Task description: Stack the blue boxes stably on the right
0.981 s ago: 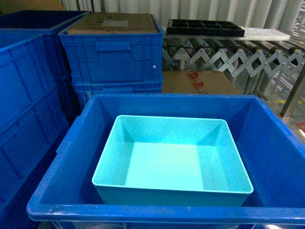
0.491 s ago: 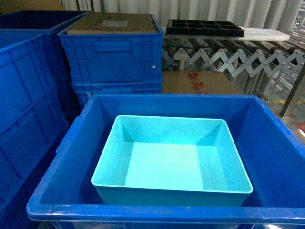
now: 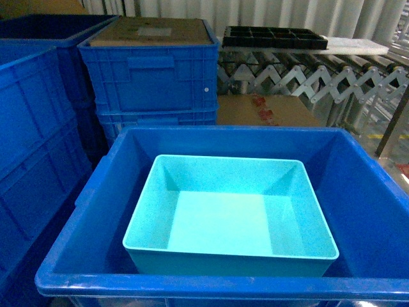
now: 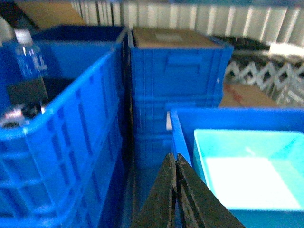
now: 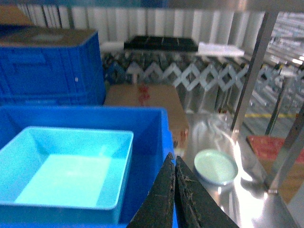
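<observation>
The turquoise tub (image 3: 231,217) is seated inside the royal-blue tub (image 3: 96,211). The left hand (image 4: 176,159) and right hand (image 5: 174,161) are closed, empty, outside its walls.

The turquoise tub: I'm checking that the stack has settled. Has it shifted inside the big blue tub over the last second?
No. The turquoise tub sits at the same spot against the royal-blue tub's rim.

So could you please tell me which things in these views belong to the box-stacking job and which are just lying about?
Belongs to the job:
- turquoise tub, sitting inside the royal-blue tub
- left gripper and right gripper, both shut

Just lying about:
- ribbed blue crates
- black tray
- conveyor
- cardboard box
- water bottle
- pale dish
</observation>
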